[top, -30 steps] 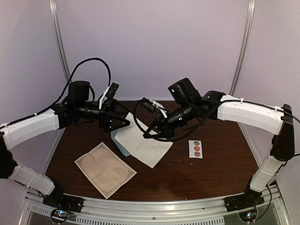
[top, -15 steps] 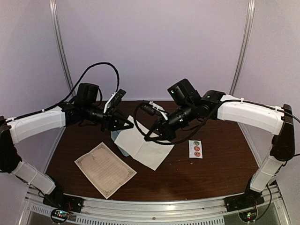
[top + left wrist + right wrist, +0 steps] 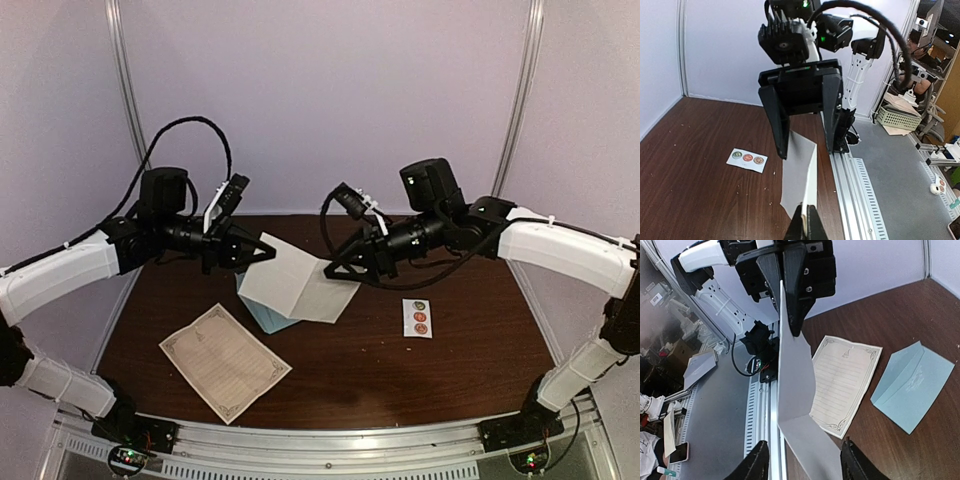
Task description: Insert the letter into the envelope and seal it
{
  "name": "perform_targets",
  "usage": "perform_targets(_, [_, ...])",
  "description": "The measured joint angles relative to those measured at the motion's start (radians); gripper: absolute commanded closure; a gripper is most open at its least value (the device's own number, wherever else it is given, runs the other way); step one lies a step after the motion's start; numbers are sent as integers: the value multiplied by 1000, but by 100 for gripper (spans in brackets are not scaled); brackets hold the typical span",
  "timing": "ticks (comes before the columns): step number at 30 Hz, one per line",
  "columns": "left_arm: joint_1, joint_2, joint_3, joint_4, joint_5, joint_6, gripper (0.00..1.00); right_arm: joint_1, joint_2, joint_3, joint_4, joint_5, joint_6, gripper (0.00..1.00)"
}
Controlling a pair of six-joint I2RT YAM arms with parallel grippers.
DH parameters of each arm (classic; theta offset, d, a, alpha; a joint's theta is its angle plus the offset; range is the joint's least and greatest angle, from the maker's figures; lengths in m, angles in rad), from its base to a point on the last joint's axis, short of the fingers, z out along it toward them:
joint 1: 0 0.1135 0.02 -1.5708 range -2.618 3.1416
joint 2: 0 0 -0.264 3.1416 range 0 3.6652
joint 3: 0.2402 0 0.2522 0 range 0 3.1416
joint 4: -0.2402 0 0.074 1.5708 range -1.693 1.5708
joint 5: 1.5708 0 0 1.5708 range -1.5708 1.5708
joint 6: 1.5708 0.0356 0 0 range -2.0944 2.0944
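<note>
Top cam rear-high, wrist cams facing over table point(image 3: 470, 370)

left arm point(image 3: 60, 275), right arm point(image 3: 560, 245): white shells, black joints | wrist motors point(image 3: 165, 192): black, cylindrical | cables point(image 3: 185, 128): black loops over each wrist, white ties | left gripper point(image 3: 270, 253), right gripper point(image 3: 330, 270): black, wedge-shaped fingers | bases point(image 3: 135, 432) at table point(image 3: 450, 370) near edge: black, red-green lights beside

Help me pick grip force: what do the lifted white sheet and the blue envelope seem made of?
The white sheet: thin matte paper, apparently; it shows a sharp fold while lifted. The envelope: blue matte paper, likely; crisp edges, faint flap crease, no gloss.
</note>
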Motion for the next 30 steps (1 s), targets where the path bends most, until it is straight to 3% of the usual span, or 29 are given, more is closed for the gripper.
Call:
perform_targets(7, [9, -104, -55, 148, -12, -69, 100, -56, -117, -174, 290, -80, 173, 43])
perform_targets(19, [38, -170, -153, 340, -69, -193, 100, -56, -173, -366, 771, -114, 473, 44])
perform_targets(30, [43, -170, -167, 410, -90, -246, 100, -16, -151, -403, 928, -101, 558, 47])
